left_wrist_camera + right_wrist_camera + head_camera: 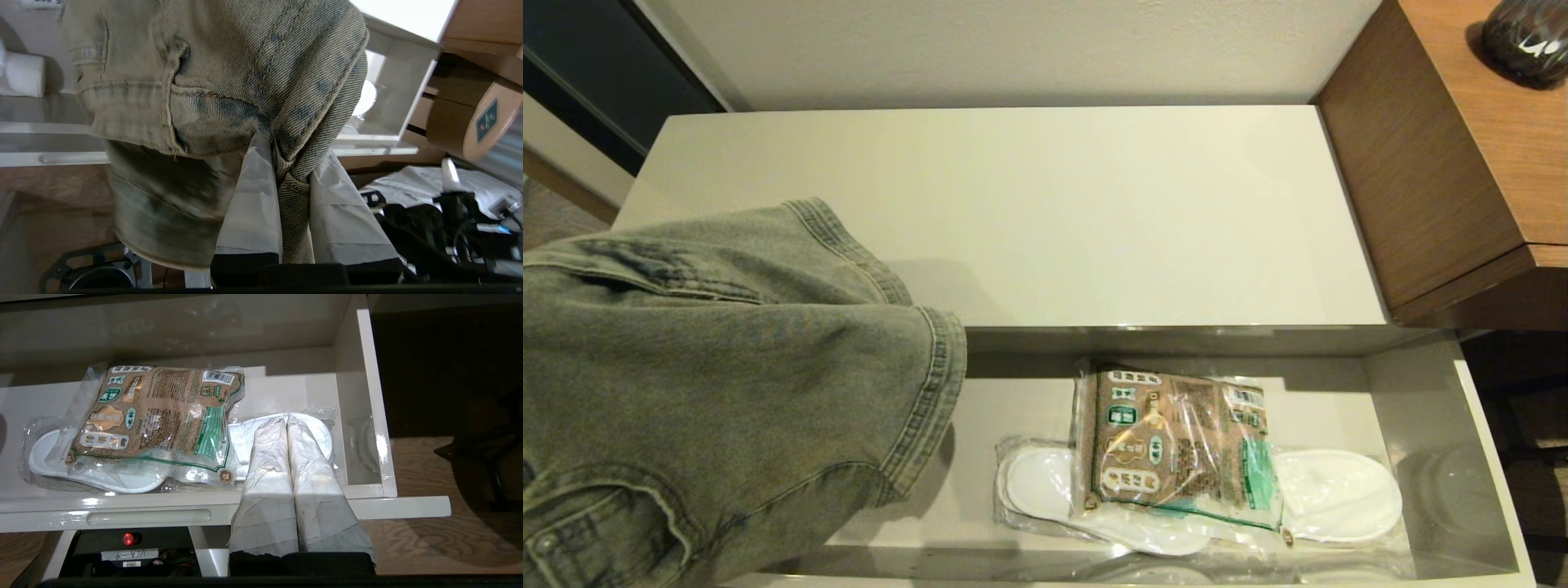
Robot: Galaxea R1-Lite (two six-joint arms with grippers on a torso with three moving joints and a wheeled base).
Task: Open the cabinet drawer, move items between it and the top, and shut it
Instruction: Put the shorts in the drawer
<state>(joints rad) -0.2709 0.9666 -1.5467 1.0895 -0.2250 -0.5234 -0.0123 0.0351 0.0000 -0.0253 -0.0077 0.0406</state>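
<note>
The cabinet drawer (1494, 457) stands pulled open below the glossy cream top (1054, 212). Inside it, a clear bag of brown granules (1168, 445) (155, 412) lies across white slippers (1339, 494) wrapped in plastic. The grey-green denim garment (711, 367) (229, 65) hangs in the air over the drawer's left part and the top's front left corner. My left gripper (292, 149) is shut on a fold of the denim; in the head view the cloth hides it. My right gripper (286, 419) is shut and empty, just in front of the drawer face (147, 516) near its right end.
A brown wooden desk (1445, 163) stands against the cabinet's right end, with a dark rounded object (1527, 37) on it. A wall runs behind the cabinet. My own base (130, 539) sits under the drawer front.
</note>
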